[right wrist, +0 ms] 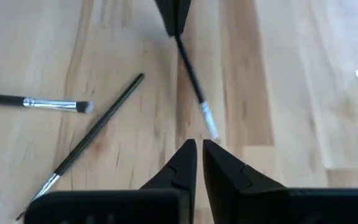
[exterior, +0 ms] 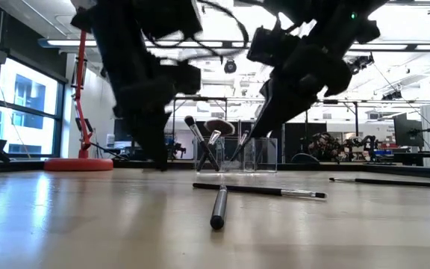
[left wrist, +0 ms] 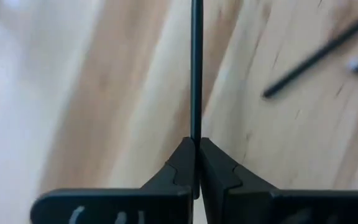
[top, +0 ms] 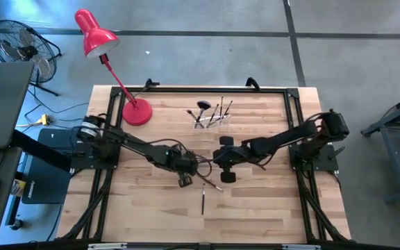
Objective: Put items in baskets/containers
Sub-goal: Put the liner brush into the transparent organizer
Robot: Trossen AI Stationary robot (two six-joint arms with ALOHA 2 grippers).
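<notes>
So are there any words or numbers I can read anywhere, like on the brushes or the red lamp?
No readable text anywhere.
Left gripper, shut on a thin dark makeup brush: pale marks on its body, too blurred to read.
Red desk lamp: no lettering visible.
Small clear plastic holder: no label visible.
</notes>
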